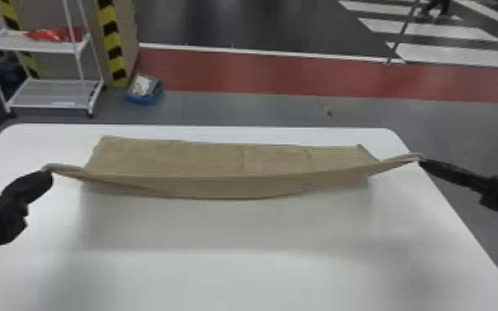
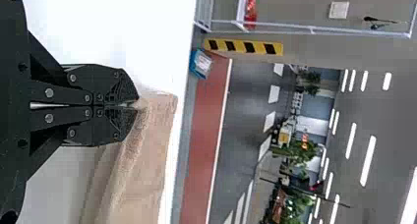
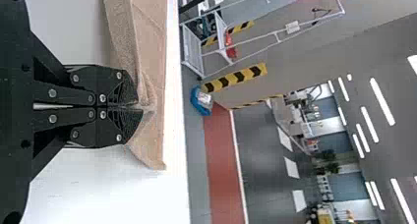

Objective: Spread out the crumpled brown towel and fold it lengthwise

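The towel [image 1: 202, 159] lies across the far part of the worktop [image 1: 219, 277], its near edge running between the left pincer [image 1: 49, 173] at its left end and the right pincer [image 1: 421, 162] at its right end. Behind the worktop, to the left, is a rack [image 1: 49, 99]; on the floor [image 1: 244, 107] just right of it sits a bin [image 1: 142, 99].

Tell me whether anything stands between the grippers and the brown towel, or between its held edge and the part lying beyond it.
Nothing visible does: the left gripper and right gripper have their jaws shut on the towel, and no object shows between its held edge and far part.
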`<move>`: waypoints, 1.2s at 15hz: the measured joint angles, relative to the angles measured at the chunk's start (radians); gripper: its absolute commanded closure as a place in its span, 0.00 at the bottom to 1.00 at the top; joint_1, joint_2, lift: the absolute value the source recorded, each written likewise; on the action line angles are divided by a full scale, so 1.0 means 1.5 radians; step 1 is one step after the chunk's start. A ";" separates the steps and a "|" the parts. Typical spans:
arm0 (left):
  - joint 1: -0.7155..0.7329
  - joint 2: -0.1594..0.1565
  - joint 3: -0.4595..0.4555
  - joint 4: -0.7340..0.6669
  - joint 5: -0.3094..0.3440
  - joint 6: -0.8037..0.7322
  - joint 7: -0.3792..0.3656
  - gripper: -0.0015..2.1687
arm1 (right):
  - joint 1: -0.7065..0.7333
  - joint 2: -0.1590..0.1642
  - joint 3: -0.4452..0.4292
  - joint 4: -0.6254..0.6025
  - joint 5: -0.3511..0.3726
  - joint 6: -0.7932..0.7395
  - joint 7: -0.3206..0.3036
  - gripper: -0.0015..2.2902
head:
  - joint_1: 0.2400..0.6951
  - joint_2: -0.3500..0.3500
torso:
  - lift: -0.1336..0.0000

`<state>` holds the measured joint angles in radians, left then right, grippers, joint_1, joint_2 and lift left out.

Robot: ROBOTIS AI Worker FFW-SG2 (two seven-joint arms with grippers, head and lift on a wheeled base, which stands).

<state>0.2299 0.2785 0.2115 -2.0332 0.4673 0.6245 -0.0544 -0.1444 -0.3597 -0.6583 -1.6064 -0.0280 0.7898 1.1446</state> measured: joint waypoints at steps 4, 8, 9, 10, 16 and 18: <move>0.151 -0.017 0.041 -0.153 -0.038 0.050 0.014 0.63 | 0.085 -0.007 -0.061 -0.090 0.019 0.135 0.076 0.55 | 1.00 0.22 | 0.07; 0.220 -0.030 0.063 -0.274 -0.061 0.222 0.016 0.63 | 0.115 -0.011 -0.101 -0.130 0.033 0.196 0.104 0.55 | 1.00 0.14 | 0.07; 0.222 -0.031 0.062 -0.285 -0.063 0.239 0.018 0.63 | 0.111 -0.011 -0.099 -0.130 0.036 0.197 0.103 0.55 | 1.00 0.12 | 0.07; 0.217 -0.031 0.055 -0.291 -0.067 0.248 0.022 0.63 | 0.103 -0.012 -0.090 -0.128 0.042 0.198 0.102 0.55 | 1.00 0.12 | 0.07; 0.087 -0.028 -0.030 -0.253 -0.103 0.277 0.086 0.63 | -0.010 -0.016 -0.036 -0.035 0.088 0.212 0.089 0.55 | 1.00 0.15 | 0.07; 0.011 -0.026 -0.079 -0.206 -0.128 0.292 0.101 0.63 | -0.059 -0.027 -0.016 0.022 0.100 0.210 0.077 0.55 | 1.00 0.15 | 0.07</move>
<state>0.2459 0.2397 0.0934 -2.3420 0.2747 1.0630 0.0969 -0.2331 -0.3998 -0.6820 -1.5730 0.1213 1.1045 1.2596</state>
